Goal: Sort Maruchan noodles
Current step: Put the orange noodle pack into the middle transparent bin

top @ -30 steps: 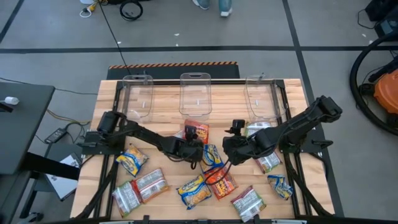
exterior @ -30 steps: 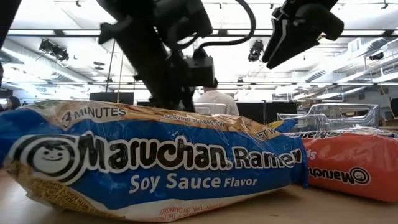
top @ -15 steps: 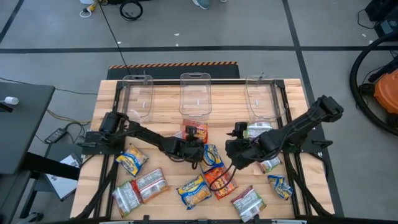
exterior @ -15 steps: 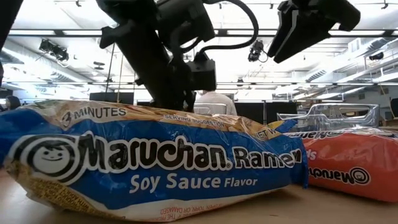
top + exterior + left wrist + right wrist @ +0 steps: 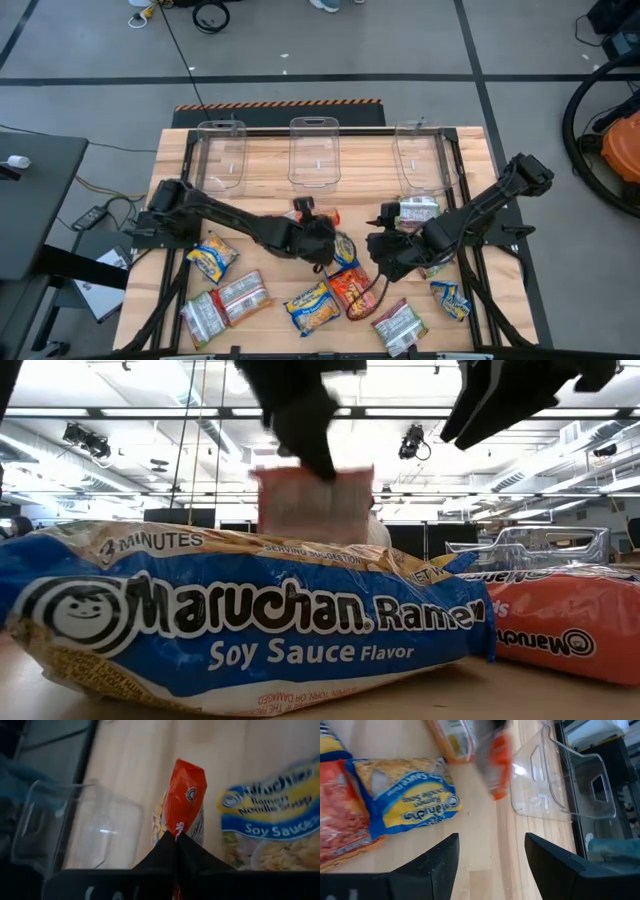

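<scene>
Across the lower half of the low view lies the largest thing in sight, a yellow-and-blue packet (image 5: 240, 625) printed "Maruchan Ramen", "Soy Sauce Flavor", "3 MINUTES" and "SERVING SUGGESTION". At lower right of that frame sits an orange-red packet (image 5: 560, 625) whose "Maruchan" logo reads upside down. Behind it a clear bin (image 5: 530, 547) shows at right.

From above, the wooden table (image 5: 265, 185) fills the middle of the high view, with three clear bins along its upper edge: left (image 5: 221, 155), middle (image 5: 315, 153) and right (image 5: 420, 155). Packets are scattered over the lower half of the table, among them a yellow-and-blue one (image 5: 211, 257) at lower left and a silvery one (image 5: 399, 325) at lower right.

The left gripper (image 5: 318, 232) sits at frame centre in the high view, its fingers (image 5: 162, 855) pinched tight on one end of an orange-red noodle packet (image 5: 184, 802), which stands up from the fingertips in the left wrist view and hangs lifted above the table at upper centre of the low view (image 5: 313, 505). Beside it in the left wrist view lies a packet reading "Ramen Noodle Soup" and "Soy Sauce" (image 5: 272, 825).

The right gripper (image 5: 383, 248) hovers right of centre, jaws spread wide and holding nothing, above a yellow-and-blue packet marked "Maruchan" (image 5: 405, 795).
</scene>
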